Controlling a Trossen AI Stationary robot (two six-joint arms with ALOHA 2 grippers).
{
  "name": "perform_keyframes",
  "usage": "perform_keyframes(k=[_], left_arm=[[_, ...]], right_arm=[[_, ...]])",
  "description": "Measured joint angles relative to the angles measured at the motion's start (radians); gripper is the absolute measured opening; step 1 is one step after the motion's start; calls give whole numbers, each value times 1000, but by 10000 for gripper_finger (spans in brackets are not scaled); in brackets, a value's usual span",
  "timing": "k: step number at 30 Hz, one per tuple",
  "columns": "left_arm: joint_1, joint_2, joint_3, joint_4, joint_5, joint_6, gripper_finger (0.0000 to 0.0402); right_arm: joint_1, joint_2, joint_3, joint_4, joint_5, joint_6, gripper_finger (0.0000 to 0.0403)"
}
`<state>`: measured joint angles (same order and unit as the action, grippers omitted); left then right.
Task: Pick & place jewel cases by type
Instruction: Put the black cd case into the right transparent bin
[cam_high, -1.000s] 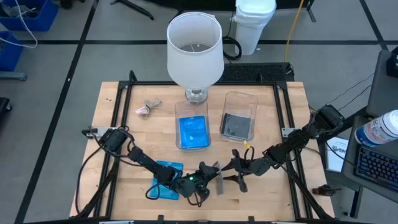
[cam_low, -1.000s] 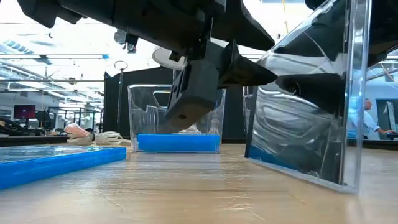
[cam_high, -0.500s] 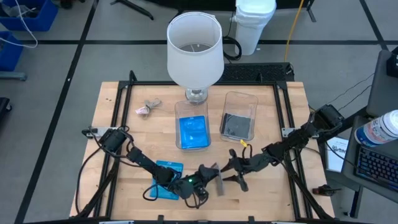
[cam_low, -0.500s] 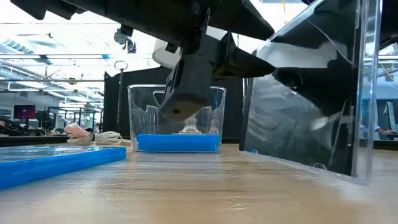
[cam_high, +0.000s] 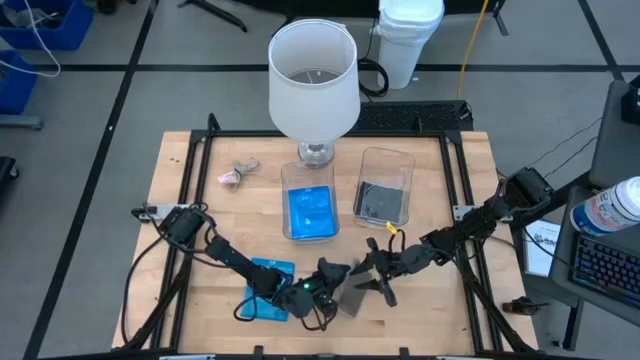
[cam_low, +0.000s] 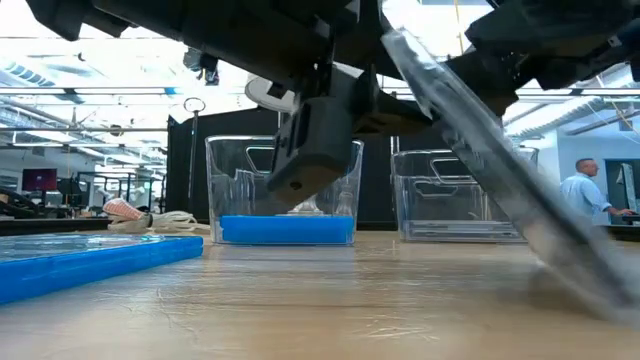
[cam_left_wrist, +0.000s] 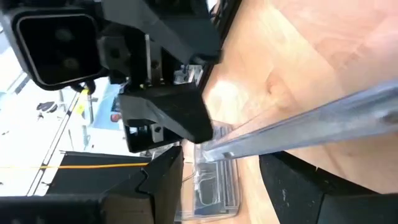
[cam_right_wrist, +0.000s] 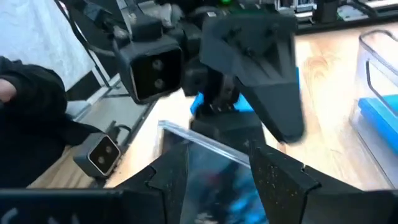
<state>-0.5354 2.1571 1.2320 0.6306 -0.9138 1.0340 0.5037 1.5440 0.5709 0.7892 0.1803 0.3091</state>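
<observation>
A smoky grey jewel case (cam_high: 350, 298) slants between my two grippers near the table's front edge. My right gripper (cam_high: 364, 283) is part open around it. My left gripper (cam_high: 334, 286) stands open, its fingers on either side of one corner of the case (cam_left_wrist: 214, 149). A blue jewel case (cam_high: 262, 303) lies flat on the table under my left arm. Another blue case (cam_high: 311, 211) lies in the left clear tub (cam_high: 287, 200), and a grey one (cam_high: 382, 203) lies in the right tub (cam_high: 386, 160). My right gripper has the grey case between its two open fingers (cam_right_wrist: 273, 177), coming nearly level from the table's right. It does not grip the case. The case is tipping over, its lower end (cam_low: 590, 285) down by the table; I cannot tell whether that end touches the wood.
A lamp with a white shade (cam_high: 312, 80) stands behind the tubs. A small pinkish-grey lump (cam_high: 232, 178) lies at the far left. Black rails (cam_high: 200, 150) frame the table. A person (cam_low: 585, 195) stands in the room beyond.
The grey case stood almost upright with a narrow side toward the table's near edge. It has since turned and tipped over and now slants steeply. My right gripper has turned a little with it. Neither gripper has opened or shut.
</observation>
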Motion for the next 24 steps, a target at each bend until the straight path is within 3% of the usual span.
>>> perform_keyframes(k=[9,15,21,24], left_arm=[[0,0,0,-30,60,-16,214],[1,0,0,-30,96,-14,214],[8,0,0,-30,130,-15,214],[14,0,0,-30,161,-16,214]], right_arm=[[0,0,-2,-42,26,44,160],[47,-40,6,-141,8,165,155],[183,-157,119,-668,290,376,99],[238,-158,137,-754,347,512,66]])
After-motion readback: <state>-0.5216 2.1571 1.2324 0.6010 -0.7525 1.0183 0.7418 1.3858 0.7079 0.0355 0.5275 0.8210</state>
